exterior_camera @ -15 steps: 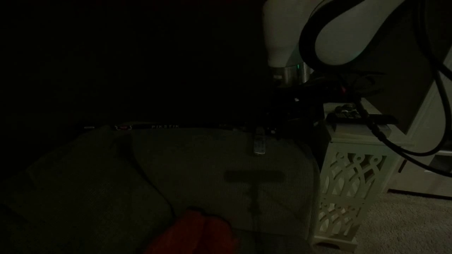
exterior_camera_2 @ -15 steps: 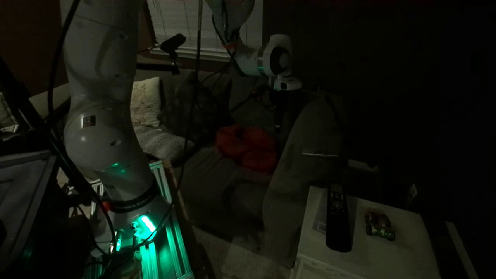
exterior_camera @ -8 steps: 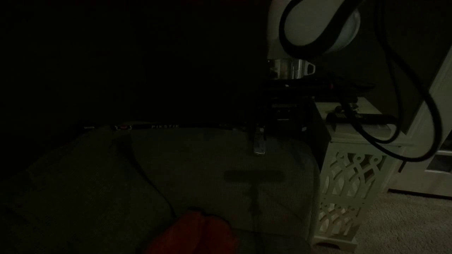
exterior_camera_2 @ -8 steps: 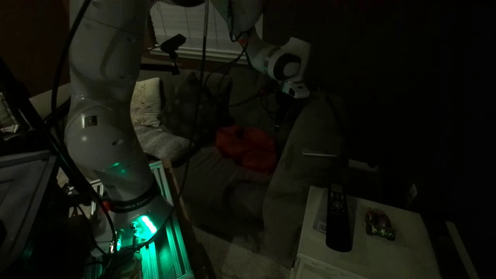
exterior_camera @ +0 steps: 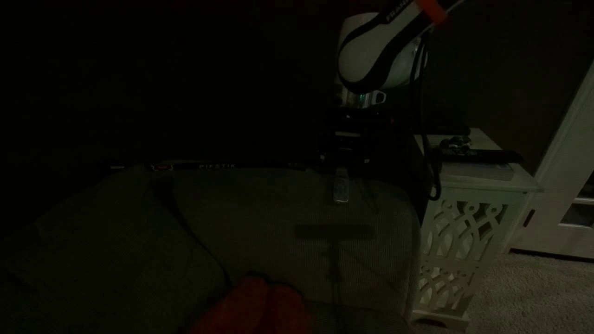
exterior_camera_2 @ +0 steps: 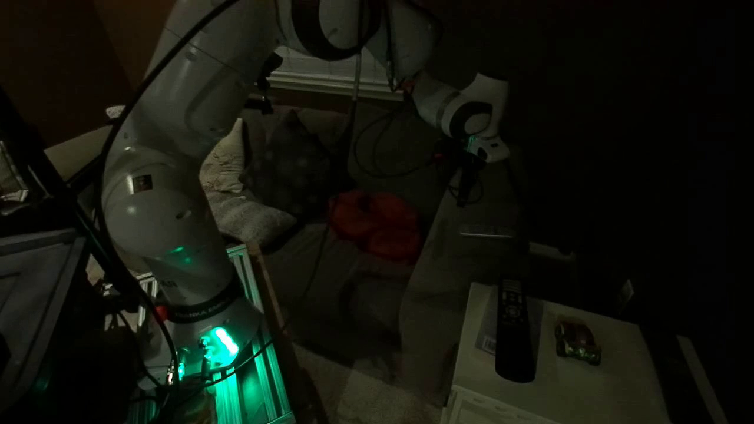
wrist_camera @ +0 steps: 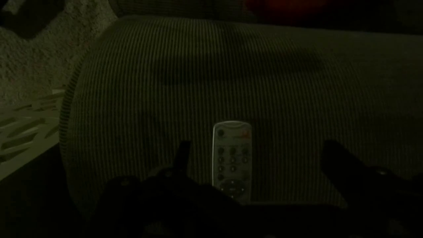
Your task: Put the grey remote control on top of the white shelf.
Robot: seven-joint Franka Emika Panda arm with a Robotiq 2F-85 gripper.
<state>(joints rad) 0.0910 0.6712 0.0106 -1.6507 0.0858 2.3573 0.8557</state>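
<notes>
Okay so | gripper [wrist_camera: 257,145] spread wide over the couch arm [wrist_camera: 281,99] | fingers [wrist_camera: 335,162] well apart, either side of the grey remote control [wrist_camera: 232,158] in wrist view | it's lying on the couch arm, white shelf [exterior_camera_2: 612,388] just alongside

Franka Panda arm [exterior_camera_2: 156,209] bent high, Robotiq gripper [wrist_camera: 258,145] pointing down

In an exterior view the arm stands on its green-lit base [exterior_camera_2: 227,324], bends at the elbow [exterior_camera_2: 330,26] and slopes down through the forearm [exterior_camera_2: 412,47] to the white wrist [exterior_camera_2: 492,109]. In the wrist view, the two dark fingers [wrist_camera: 337,162] are spread wide apart.
</notes>
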